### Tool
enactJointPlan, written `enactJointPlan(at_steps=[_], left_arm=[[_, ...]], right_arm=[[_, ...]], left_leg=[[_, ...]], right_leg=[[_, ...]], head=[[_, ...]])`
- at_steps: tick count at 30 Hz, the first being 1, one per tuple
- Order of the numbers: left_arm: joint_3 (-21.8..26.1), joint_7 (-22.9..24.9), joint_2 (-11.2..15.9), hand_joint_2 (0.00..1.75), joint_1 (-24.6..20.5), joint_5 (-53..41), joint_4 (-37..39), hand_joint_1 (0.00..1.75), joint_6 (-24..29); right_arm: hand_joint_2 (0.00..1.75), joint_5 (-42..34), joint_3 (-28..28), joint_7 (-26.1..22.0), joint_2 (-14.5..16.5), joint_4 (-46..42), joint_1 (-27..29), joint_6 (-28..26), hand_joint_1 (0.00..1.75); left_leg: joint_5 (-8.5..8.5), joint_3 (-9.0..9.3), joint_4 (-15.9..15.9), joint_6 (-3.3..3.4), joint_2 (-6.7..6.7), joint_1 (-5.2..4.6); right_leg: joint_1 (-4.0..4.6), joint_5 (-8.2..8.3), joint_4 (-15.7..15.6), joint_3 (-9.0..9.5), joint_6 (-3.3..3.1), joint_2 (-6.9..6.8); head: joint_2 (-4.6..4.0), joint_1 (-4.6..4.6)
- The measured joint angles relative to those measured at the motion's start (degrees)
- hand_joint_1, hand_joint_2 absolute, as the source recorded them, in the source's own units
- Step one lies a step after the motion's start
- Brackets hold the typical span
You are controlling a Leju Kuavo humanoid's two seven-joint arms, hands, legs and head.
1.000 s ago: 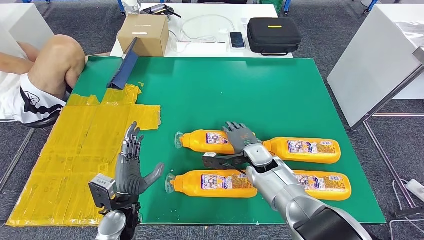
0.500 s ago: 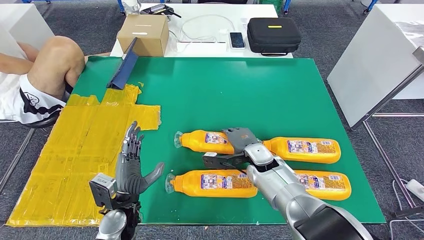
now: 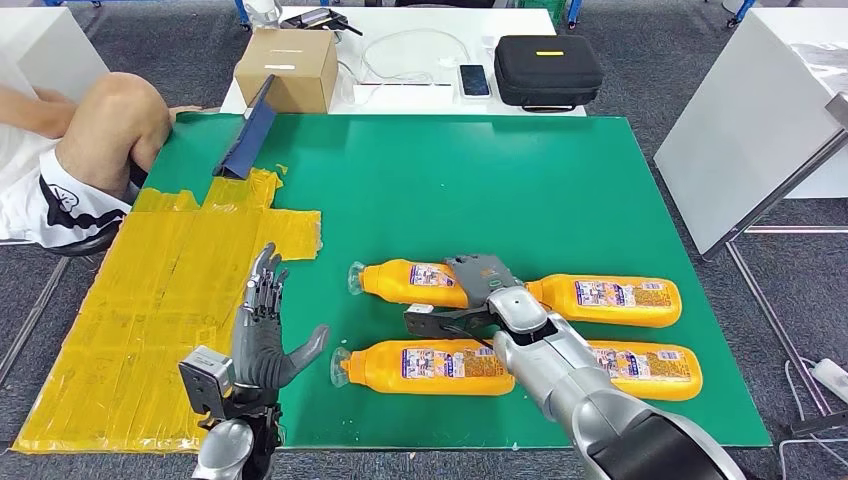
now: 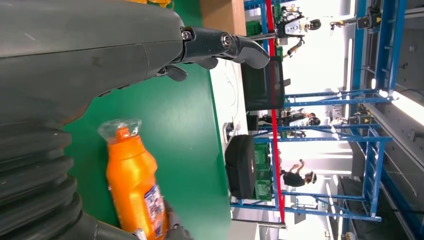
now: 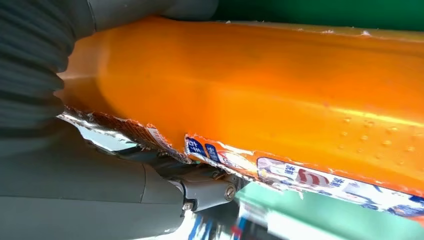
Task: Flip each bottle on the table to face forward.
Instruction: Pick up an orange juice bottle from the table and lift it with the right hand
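Four bottles: lying on their sides on the green worktop, two rows of two, all orange with printed labels.
Person: a seated person at the far left corner, off the worktop and well apart from the bottles.
Yellow tape patch: covers the left part of the worktop; nothing lies on it.
Left hand: raised at the near left edge, fingers spread and upright, holding nothing; same pose as in the two earlier head views.
Near left bottle: just right of the left hand, cap pointing left, label up; position unchanged.
Far left bottle: cap to the left, body end under the right hand; it has barely shifted over the last second.
Right hand: a second ago its fingers lay stretched out over the far left bottle; they are now curled down on it. The right wrist view shows orange plastic and a torn label hard against the palm, so the hand grips this bottle.
Far right bottle: just right of the right hand, label up, unmoved.
Near right bottle: partly behind the right forearm, unmoved.
Judgement: the grasp has closed, but the turn of the far left bottle is not yet under way; no bottle has changed facing.
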Motion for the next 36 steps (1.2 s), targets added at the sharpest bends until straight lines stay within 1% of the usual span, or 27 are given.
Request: enactJointPlan(at_steps=[3, 7, 10, 13, 15, 18, 20, 23, 25, 27, 28, 30, 33, 35, 36], left_arm=[[-0.2, 0.0, 0.0, 1.75, 0.2, -0.4, -0.2, 0.0, 0.0], [-0.5, 0.1, 0.0, 1.75, 0.5, -0.8, -0.4, 0.0, 0.1], [-1.0, 0.5, 0.0, 1.75, 0.8, -1.7, -0.9, 0.0, 0.2], [-1.8, 1.2, 0.0, 1.75, 0.8, -1.8, -1.3, 0.0, 0.0], [-2.4, 1.6, 0.0, 1.75, 0.9, -1.5, -1.7, 0.0, -0.5], [-3.2, 1.9, 0.1, 1.75, 1.1, -1.2, -2.6, 0.0, -0.9], [-3.6, 2.0, 0.2, 1.75, 1.2, -1.1, -3.1, 0.0, -0.9], [-4.1, 2.0, 0.2, 1.75, 1.4, -1.0, -3.5, 0.0, -1.0], [-4.5, 2.3, 0.4, 1.75, 1.5, -0.8, -3.7, 0.0, -1.4], [-5.0, 3.1, 0.6, 1.75, 1.7, 0.1, -4.3, 0.0, -2.6], [-5.3, 3.6, 0.7, 1.75, 1.8, 0.7, -4.6, 0.0, -3.5], [-6.1, 4.8, 1.0, 1.75, 1.9, 2.2, -5.2, 0.0, -5.4], [-7.4, 6.3, 1.6, 1.75, 2.3, 3.9, -6.3, 0.0, -7.5], [-8.5, 7.0, 2.0, 1.75, 2.7, 4.3, -7.3, 0.0, -8.3], [-9.0, 7.3, 2.2, 1.75, 2.8, 4.2, -7.7, 0.0, -8.4]], right_arm=[[1.75, -1.2, -1.4, 0.0, 0.3, -0.6, 0.5, -4.6, 1.75], [1.75, -1.8, -2.7, -0.1, 0.5, -1.5, 1.1, -6.7, 1.75], [1.75, -2.6, -4.7, -1.0, 0.6, -4.0, 2.7, -13.0, 1.75], [1.75, -5.4, -8.0, -4.1, 0.8, -8.6, 5.1, -20.2, 1.75], [1.75, -8.9, -10.5, -7.5, 0.9, -12.5, 7.3, -23.4, 1.75], [1.75, -13.0, -13.9, -11.6, 1.2, -18.0, 10.4, -25.7, 1.75], [1.75, -13.8, -15.4, -12.5, 1.3, -20.6, 11.8, -26.1, 1.75], [1.75, -14.2, -16.8, -12.9, 1.3, -23.0, 12.9, -26.1, 1.75], [1.75, -15.5, -17.5, -14.1, 1.5, -24.4, 13.8, -26.2, 1.75], [1.75, -19.0, -18.5, -17.0, 1.9, -26.6, 15.2, -25.6, 1.75], [1.75, -22.0, -19.0, -18.7, 2.2, -28.1, 16.1, -24.3, 1.75], [1.75, -29.5, -19.9, -21.9, 2.8, -31.2, 18.1, -19.3, 1.75], [1.75, -41.1, -20.9, -25.3, 3.7, -36.3, 21.9, -9.4, 1.75], [1.75, -46.3, -21.0, -26.8, 4.3, -39.6, 24.4, -4.0, 1.75], [1.75, -47.7, -20.9, -27.3, 4.6, -41.0, 25.6, -2.2, 1.75]], left_leg=[[0.0, 0.0, 0.0, 0.0, 0.0, 0.0], [0.0, -0.01, 0.0, 0.0, -0.01, 0.0], [0.0, -0.02, 0.0, 0.0, -0.01, 0.0], [0.0, -0.02, 0.0, 0.0, -0.02, 0.0], [-0.01, -0.02, 0.0, 0.0, -0.03, 0.0], [-0.01, -0.03, 0.0, 0.0, -0.03, 0.0], [-0.01, -0.03, 0.0, 0.0, -0.02, 0.0], [-0.01, -0.02, 0.0, 0.0, -0.02, 0.0], [-0.01, -0.02, 0.0, 0.0, -0.02, 0.0], [-0.01, -0.02, 0.0, 0.0, -0.03, 0.0], [-0.01, -0.02, 0.0, 0.0, -0.03, 0.0], [-0.01, -0.04, 0.0, 0.0, -0.03, 0.0], [-0.02, -0.07, 0.0, -0.01, -0.04, 0.0], [-0.03, -0.08, 0.0, -0.01, -0.03, 0.0], [-0.03, -0.08, 0.0, -0.02, -0.03, 0.0]], right_leg=[[0.0, 0.0, 0.0, 0.0, 0.0, 0.0], [0.0, 0.0, 0.0, -0.01, 0.0, 0.0], [0.0, 0.0, 0.0, -0.01, 0.0, 0.0], [0.0, 0.0, 0.0, -0.01, 0.0, -0.01], [0.0, 0.0, 0.0, -0.01, 0.0, -0.01], [0.0, -0.01, 0.0, -0.01, 0.0, -0.01], [0.0, -0.01, 0.0, -0.02, 0.0, -0.01], [0.0, 0.0, 0.0, -0.02, 0.0, -0.01], [0.0, 0.0, 0.0, -0.02, 0.0, -0.01], [0.0, 0.0, 0.0, -0.01, 0.0, -0.01], [0.0, 0.0, 0.0, -0.01, 0.0, -0.01], [0.0, -0.01, 0.0, -0.02, 0.0, -0.01], [0.0, -0.02, 0.0, -0.05, 0.0, -0.01], [0.0, -0.03, 0.0, -0.07, 0.0, -0.01], [0.0, -0.03, 0.0, -0.07, -0.01, -0.01]], head=[[0.0, -0.01], [0.0, 0.0], [0.0, -0.01], [0.01, 0.0], [0.01, 0.01], [0.0, 0.0], [0.0, -0.01], [0.0, -0.01], [0.01, 0.0], [0.01, 0.0], [0.01, -0.01], [0.0, -0.01], [0.0, -0.01], [0.0, -0.01], [0.0, -0.01]])
